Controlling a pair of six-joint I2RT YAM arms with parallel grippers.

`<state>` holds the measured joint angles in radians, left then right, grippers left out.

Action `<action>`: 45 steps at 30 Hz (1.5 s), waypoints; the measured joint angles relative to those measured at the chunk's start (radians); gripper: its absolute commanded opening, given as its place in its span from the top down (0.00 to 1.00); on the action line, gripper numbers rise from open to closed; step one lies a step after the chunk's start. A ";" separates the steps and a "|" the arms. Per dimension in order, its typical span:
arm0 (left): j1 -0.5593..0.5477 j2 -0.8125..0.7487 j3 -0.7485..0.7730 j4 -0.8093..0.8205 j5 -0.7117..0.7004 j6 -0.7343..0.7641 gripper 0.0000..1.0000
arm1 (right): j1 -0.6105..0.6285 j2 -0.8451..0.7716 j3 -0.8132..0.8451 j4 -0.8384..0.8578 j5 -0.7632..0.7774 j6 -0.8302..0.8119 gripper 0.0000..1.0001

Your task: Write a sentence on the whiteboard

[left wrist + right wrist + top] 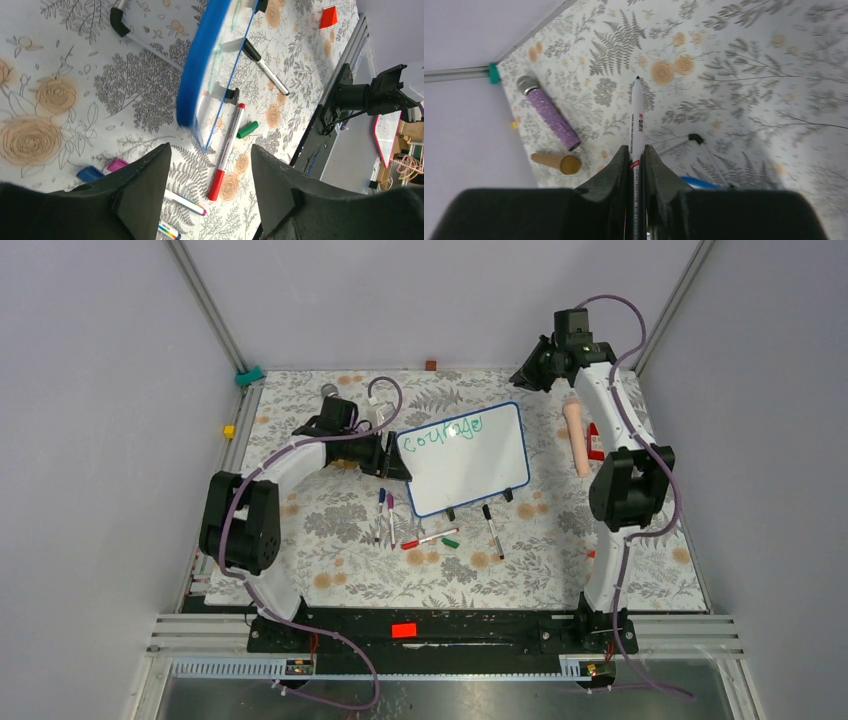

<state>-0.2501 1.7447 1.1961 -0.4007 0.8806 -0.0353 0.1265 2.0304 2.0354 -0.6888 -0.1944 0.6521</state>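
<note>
The whiteboard [470,465] stands tilted mid-table on its black clip feet, blue-framed. Green handwriting, the sentence [442,431], reads "courage" along its top. My left gripper [393,456] sits at the board's left edge. In the left wrist view its fingers [145,192] stand apart with nothing between them, and the blue frame [196,75] rises just beyond the tips. My right gripper [532,374] hovers at the back right, away from the board. In the right wrist view it [636,148] is shut on a white marker [637,112], tip pointing forward.
Several markers [430,536] and a green cap [247,129] lie in front of the board. A purple cylinder [551,117] and a wooden peg [556,161] lie at the back left. A peach cylinder [575,438] and a red object [595,442] lie on the right.
</note>
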 measured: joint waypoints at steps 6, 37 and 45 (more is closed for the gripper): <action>0.000 -0.110 -0.110 0.044 -0.045 -0.045 0.44 | -0.023 0.168 0.120 0.051 -0.173 0.093 1.00; 0.000 -0.091 -0.091 0.087 -0.052 -0.104 0.69 | -0.040 -0.038 -0.343 0.260 -0.322 0.119 1.00; 0.000 -0.183 -0.128 0.097 -0.078 -0.113 0.34 | -0.097 -0.072 -0.346 0.261 -0.226 0.124 1.00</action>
<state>-0.2504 1.5616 1.0679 -0.3038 0.8028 -0.1478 0.0296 1.9587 1.6890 -0.4282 -0.4202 0.7757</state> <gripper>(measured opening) 0.474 0.178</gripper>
